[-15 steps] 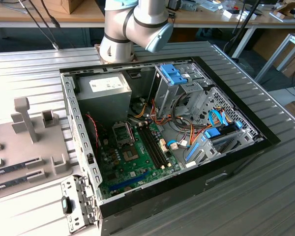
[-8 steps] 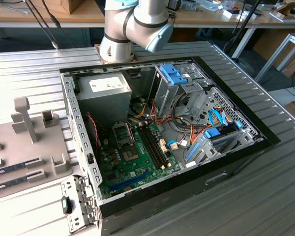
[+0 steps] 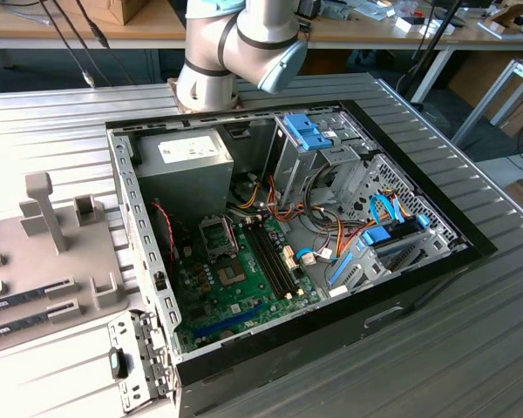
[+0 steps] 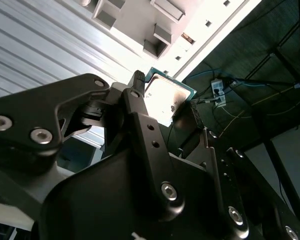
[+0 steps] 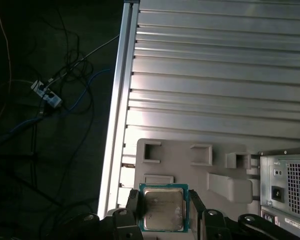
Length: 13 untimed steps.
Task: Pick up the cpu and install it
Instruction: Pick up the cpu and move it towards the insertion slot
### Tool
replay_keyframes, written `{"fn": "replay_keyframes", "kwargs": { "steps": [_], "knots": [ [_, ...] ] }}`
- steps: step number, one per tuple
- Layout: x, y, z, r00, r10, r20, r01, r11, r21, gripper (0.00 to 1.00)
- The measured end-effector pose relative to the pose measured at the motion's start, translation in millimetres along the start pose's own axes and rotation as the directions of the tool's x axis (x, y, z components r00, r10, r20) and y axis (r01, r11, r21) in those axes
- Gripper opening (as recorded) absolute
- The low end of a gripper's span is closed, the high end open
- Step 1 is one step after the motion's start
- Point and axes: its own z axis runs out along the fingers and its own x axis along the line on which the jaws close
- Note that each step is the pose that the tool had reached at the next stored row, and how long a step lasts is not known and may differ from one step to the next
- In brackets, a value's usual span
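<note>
In both wrist views my gripper (image 5: 165,212) (image 4: 164,107) is shut on the cpu (image 5: 162,207) (image 4: 162,97), a small square chip with a dull silver top on a thin green board. One black finger (image 5: 134,206) (image 4: 136,92) presses each of two opposite edges. The chip hangs above the grey parts holder (image 5: 190,162), close to the ribbed table's edge. In the exterior view the open computer case (image 3: 157,287) lies on the table, with the silver socket frame (image 3: 218,233) on the green motherboard (image 3: 231,292). My arm (image 3: 244,43) bends over the table's far side.
Long dark memory slots (image 3: 270,252) run beside the socket. A silver power supply (image 3: 185,165), drive cages with blue latches (image 3: 309,135) and bundled cables (image 3: 331,235) fill the case. The case's rear corner (image 5: 285,187) stands near the holder. Beyond the table edge, cables (image 5: 45,95) lie on a dark floor.
</note>
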Motion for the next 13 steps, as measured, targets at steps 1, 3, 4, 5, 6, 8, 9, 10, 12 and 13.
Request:
{"fn": "replay_keyframes", "kwargs": {
  "steps": [1,3,4,5,6,8,9,10,12,13],
  "knots": [
    [0.0,0.2,-1.1,1.0,0.0,0.0001,0.0,1.0,-0.0006,0.47],
    [0.1,0.8,-4.3,1.0,0.0,0.0001,0.0,1.0,-0.0021,0.47],
    [0.1,1.1,-5.7,1.0,0.0,0.0002,0.0,1.0,-0.0028,0.47],
    [0.2,1.4,-7.0,1.0,0.0,0.0003,0.0,1.0,-0.0035,0.47],
    [0.2,1.6,-8.3,1.0,0.0,0.0003,0.0,1.0,-0.0041,0.47],
    [0.3,2.1,-10.8,1.0,0.0,0.0004,0.0,1.0,-0.0053,0.47],
    [0.3,2.3,-12.1,1.0,0.0,0.0005,0.0,1.0,-0.006,0.47],
    [0.4,2.7,-13.8,1.0,0.0,0.0005,0.0,1.0,-0.0068,0.47],
    [0.5,3.3,-16.9,1.0,0.0,0.0007,0.0,1.0,-0.0085,0.47],
    [0.5,3.6,-18.3,1.0,0.0,0.0007,0.0,1.0,-0.0091,0.47]
  ]
}}
